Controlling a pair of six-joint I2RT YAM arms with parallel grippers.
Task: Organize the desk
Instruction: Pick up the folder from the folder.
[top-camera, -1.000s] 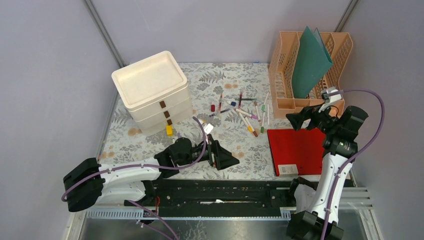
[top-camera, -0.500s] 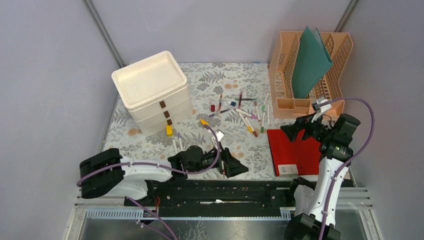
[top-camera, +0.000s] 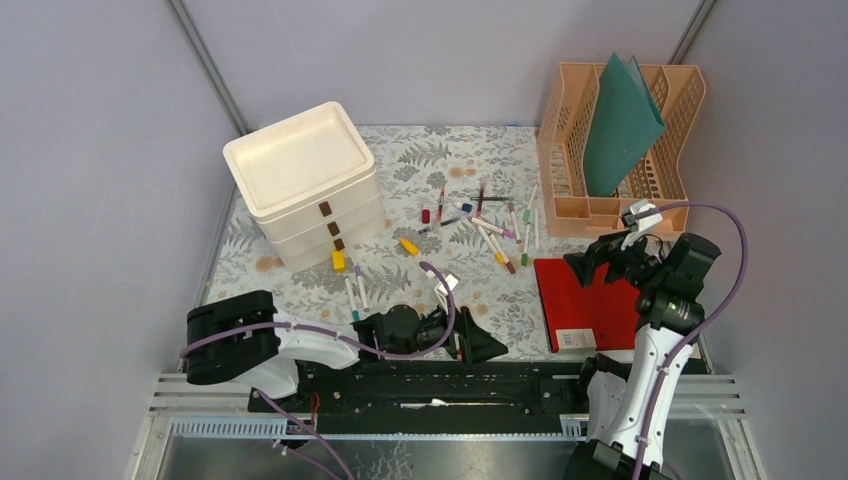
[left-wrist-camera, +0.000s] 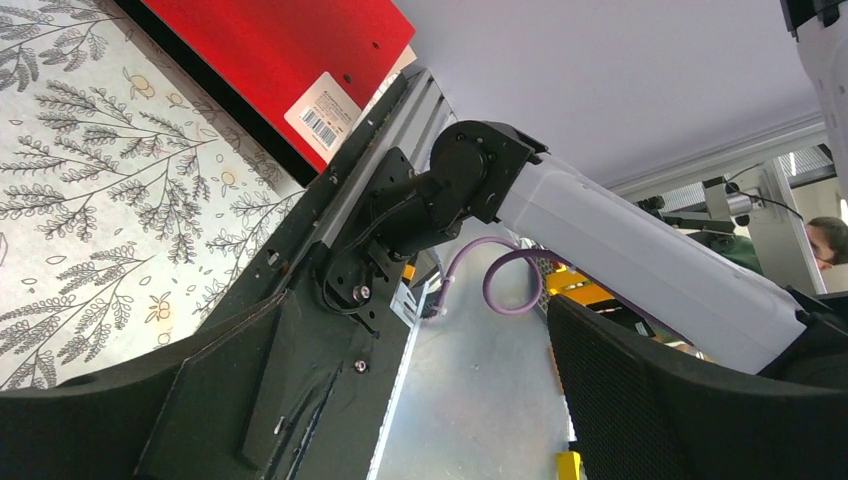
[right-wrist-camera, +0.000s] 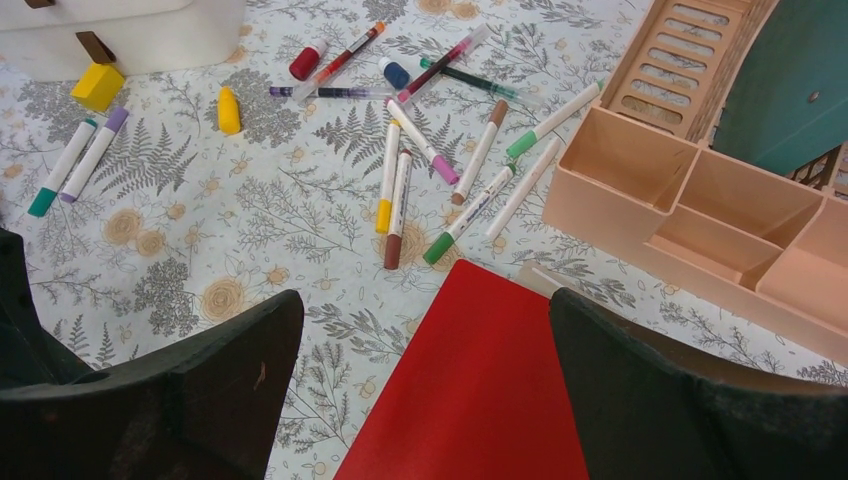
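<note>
Your left end effector (top-camera: 478, 343), left of the red folder (top-camera: 585, 292), and right end effector (top-camera: 590, 262), above it, gape empty. Grip the folder's edge squarely, avoiding nearby markers (top-camera: 497, 228).

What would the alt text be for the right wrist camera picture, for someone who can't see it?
The right gripper hangs open, its two black fingers framing the corner of a red folder lying on the leaf-printed desk. Beyond it coloured markers lie scattered, with a peach organizer holding a teal folder at the right.
</note>
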